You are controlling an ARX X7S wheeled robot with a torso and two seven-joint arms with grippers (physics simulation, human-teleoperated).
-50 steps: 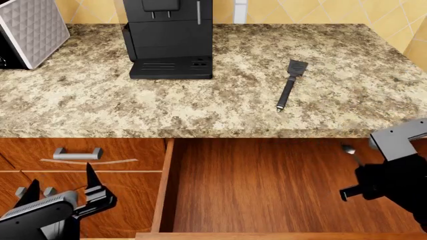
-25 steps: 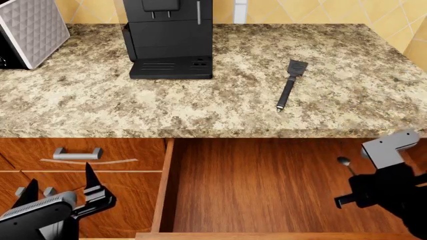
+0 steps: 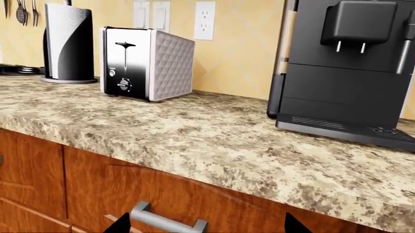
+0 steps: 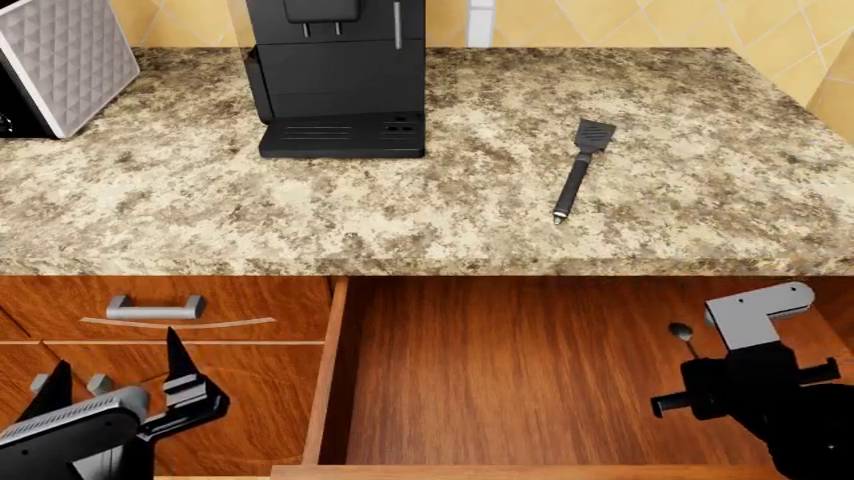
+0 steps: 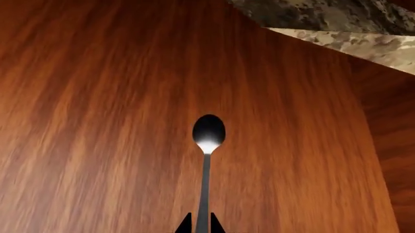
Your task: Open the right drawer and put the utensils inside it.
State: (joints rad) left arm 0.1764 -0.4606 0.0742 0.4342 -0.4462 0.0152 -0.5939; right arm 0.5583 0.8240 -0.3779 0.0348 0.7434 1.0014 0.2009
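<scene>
The left gripper [image 4: 114, 385] hangs idle with its jaws spread and nothing between them, in front of the cabinet face just below a narrow drawer's grey bar handle [image 3: 167, 222]; the task's things all lie to its right. The right drawer [image 4: 534, 370] stands pulled out under the granite countertop [image 4: 400, 210], its wood-grain floor bare. The spatula [image 4: 578, 167] rests flat on the countertop, well beyond and slightly left of the right gripper [image 4: 701, 360], handle end toward the drawer. It is judged light and rigid; the slim handle is likely slippery, so take hold at mid-handle, jaws across its width. The right gripper is clamped on the handle of the spoon [image 5: 208, 141], bowl projecting forward over the drawer floor. The spoon is thin, stiff and light; held by the handle end, it may pivot, so release it low.
</scene>
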